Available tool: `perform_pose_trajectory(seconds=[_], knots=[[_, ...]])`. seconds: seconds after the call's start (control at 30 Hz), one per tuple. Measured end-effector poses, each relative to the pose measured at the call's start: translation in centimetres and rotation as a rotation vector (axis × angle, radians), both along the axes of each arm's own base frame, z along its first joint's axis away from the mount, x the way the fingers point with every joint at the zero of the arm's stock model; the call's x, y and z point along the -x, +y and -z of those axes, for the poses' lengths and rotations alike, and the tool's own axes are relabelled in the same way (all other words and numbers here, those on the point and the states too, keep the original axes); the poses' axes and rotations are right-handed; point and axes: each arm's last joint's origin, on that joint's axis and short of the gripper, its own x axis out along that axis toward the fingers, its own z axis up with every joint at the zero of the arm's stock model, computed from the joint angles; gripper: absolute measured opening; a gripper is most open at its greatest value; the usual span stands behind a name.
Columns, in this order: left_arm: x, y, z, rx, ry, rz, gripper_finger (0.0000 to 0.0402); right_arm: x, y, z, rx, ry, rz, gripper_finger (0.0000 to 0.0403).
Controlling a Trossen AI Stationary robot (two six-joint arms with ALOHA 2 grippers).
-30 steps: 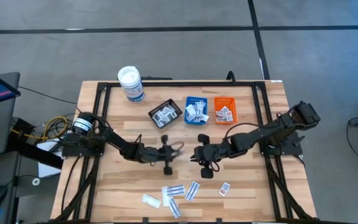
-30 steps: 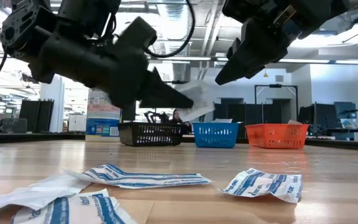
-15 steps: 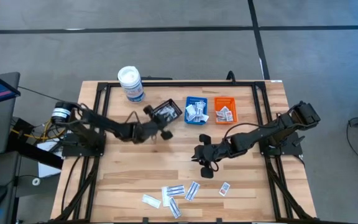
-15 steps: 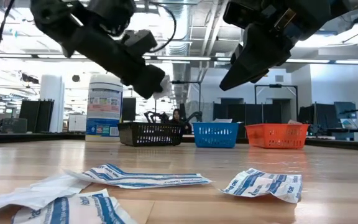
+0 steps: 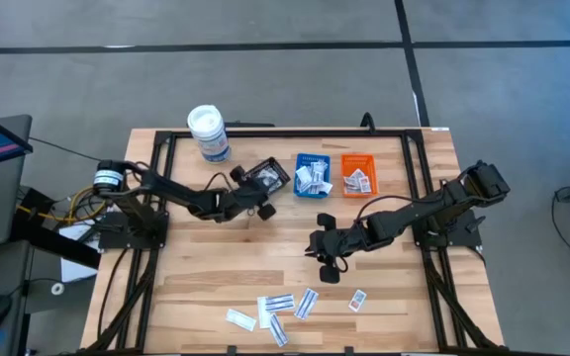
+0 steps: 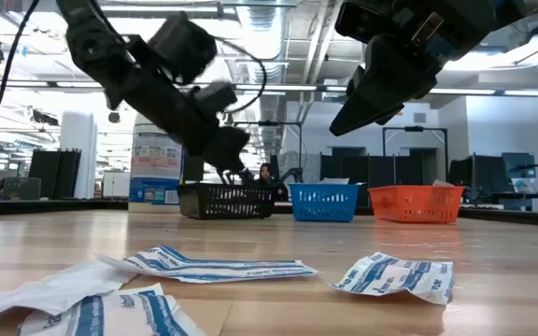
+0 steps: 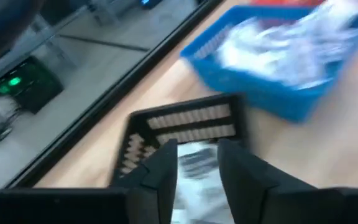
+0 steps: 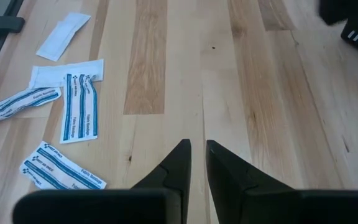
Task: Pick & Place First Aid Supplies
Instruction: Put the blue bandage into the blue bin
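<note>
Several packets [image 5: 275, 305] lie loose at the table's [image 5: 404, 287] 6 o'clock edge, white with blue stripes; their print reads "Fabric Bandage". In the high view one long packet [image 5: 307, 304] is set with its long axis from about 1 to 7 o'clock, and another [image 5: 240, 318] from about 10 to 4 o'clock. More packets are heaped in the black tray [image 5: 246, 177], the blue tray [image 5: 298, 158] and the orange tray [image 5: 344, 158], lined up toward 12 o'clock.

One packet [image 7: 194, 163] is seen in the gap of the left gripper [image 7: 197, 168], over the black tray [image 7: 185, 118]; the fingers are parted, and whether it is touched cannot be told. The left gripper [image 5: 256, 194] is placed at the tray's 6 o'clock side.

The right gripper [image 5: 326, 264] is held above bare wood near the table's centre, well apart from the loose packets [image 8: 79, 112]. Its fingers [image 8: 174, 165] are all but closed, with only a thin slit, and nothing is held.
</note>
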Motion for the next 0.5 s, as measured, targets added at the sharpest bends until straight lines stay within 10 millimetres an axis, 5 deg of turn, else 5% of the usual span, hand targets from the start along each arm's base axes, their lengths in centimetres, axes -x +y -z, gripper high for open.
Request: perform_pose_trajectory(seconds=[0.23, 0.5], knots=[[-0.1, -5.5, -2.0, 0.131, -0.167, 0.328, 0.0125, 0.0, 0.0, 0.0, 0.000, 0.001, -0.001, 0.0044], [1.5, -13.3, -1.5, 0.335, -0.154, 0.718, 0.0118, 0.1, 0.7, 0.2, -0.048, 0.007, 0.020, 0.0046]])
